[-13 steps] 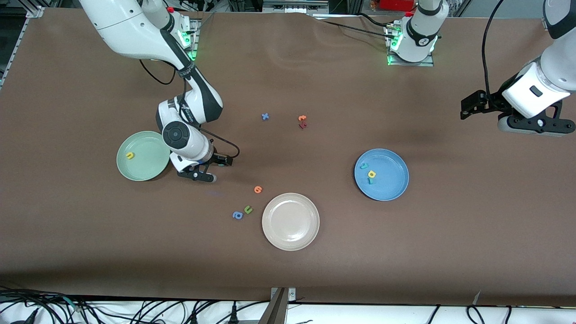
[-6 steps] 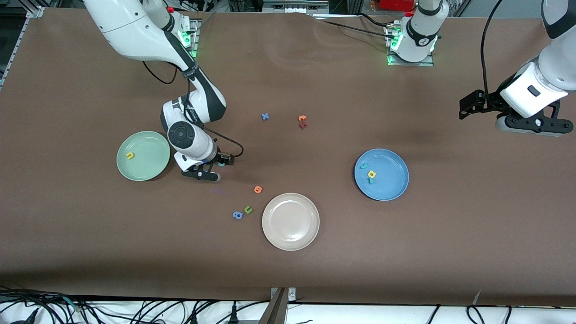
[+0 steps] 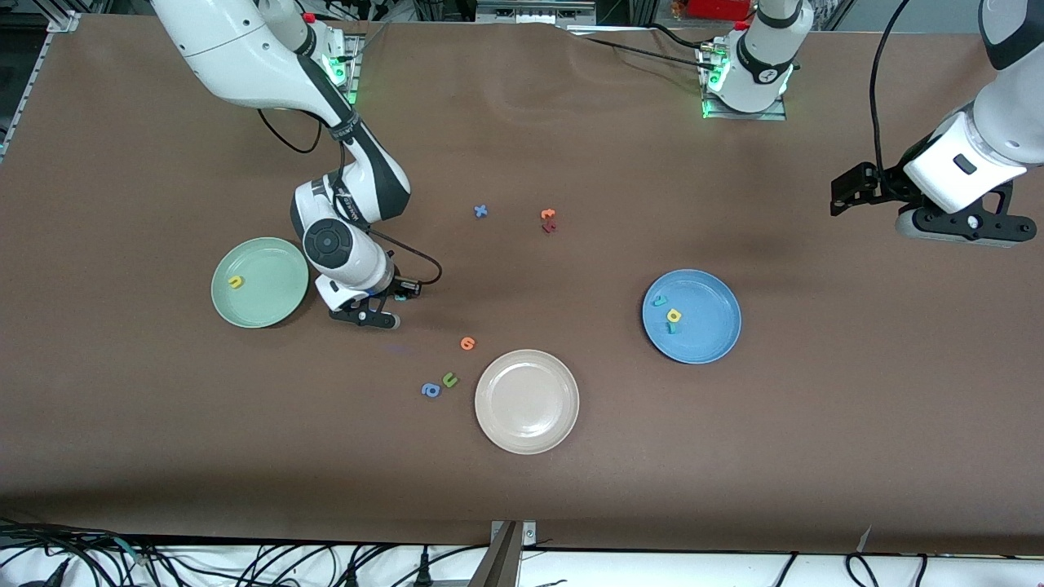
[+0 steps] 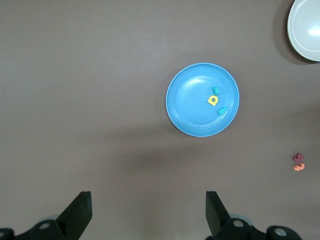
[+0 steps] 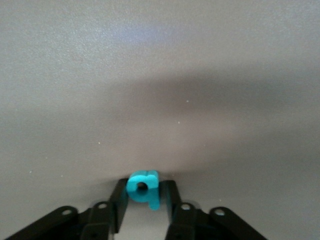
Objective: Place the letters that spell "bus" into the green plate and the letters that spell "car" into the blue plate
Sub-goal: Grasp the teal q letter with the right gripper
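My right gripper [image 3: 390, 311] sits low at the table just beside the green plate [image 3: 269, 306], on the side toward the left arm's end, jaws pinching the teal b [image 5: 143, 188] between the fingertips. Yellow u [image 3: 236, 282] lies in the green plate. Blue plate [image 3: 714, 338] holds teal c [image 3: 660, 300], yellow a [image 3: 674, 315] and teal r [image 3: 671, 328]. I can't spot the yellow s. My left gripper [image 4: 147, 212] waits high toward the left arm's end of the table, jaws spread wide, nothing between them.
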Available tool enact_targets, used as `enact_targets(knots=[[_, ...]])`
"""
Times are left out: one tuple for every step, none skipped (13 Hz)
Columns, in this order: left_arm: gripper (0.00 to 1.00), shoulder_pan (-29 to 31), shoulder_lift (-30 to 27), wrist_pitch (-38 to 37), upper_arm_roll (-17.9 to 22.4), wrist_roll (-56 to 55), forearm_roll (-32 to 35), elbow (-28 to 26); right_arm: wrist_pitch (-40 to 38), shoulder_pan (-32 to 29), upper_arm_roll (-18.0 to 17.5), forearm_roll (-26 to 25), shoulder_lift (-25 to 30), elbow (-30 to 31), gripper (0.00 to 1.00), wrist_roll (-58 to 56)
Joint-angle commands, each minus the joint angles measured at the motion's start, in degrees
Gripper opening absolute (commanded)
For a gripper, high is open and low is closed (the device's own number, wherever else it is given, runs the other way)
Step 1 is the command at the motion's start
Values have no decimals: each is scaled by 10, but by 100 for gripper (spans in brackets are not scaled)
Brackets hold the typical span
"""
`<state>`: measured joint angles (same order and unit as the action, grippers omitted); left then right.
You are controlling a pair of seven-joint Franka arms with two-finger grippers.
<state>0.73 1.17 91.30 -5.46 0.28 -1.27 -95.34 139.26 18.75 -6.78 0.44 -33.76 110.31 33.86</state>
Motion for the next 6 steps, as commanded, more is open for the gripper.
enact_targets(knots=[[100,-3,6,-10,-1,-7,5,16,4,1,2,9,-11,-1,21,2],[100,-3,6,-10,-1,-7,5,16,3,1,2,9,-10,-1,14,3],[100,-3,6,-10,-1,-7,5,16,2,1,2,9,-10,-1,13,3],[100,-3,5,-10,-1,-7,5,16,1,1,3,9,-9,-1,13,4],[100,-3,6,-10,-1,-7,5,16,-5,1,5,9,-2,-2,13,1],[100,-3,6,-10,-1,-7,5,16,-30,-2,9,8,17,-4,13,-2]])
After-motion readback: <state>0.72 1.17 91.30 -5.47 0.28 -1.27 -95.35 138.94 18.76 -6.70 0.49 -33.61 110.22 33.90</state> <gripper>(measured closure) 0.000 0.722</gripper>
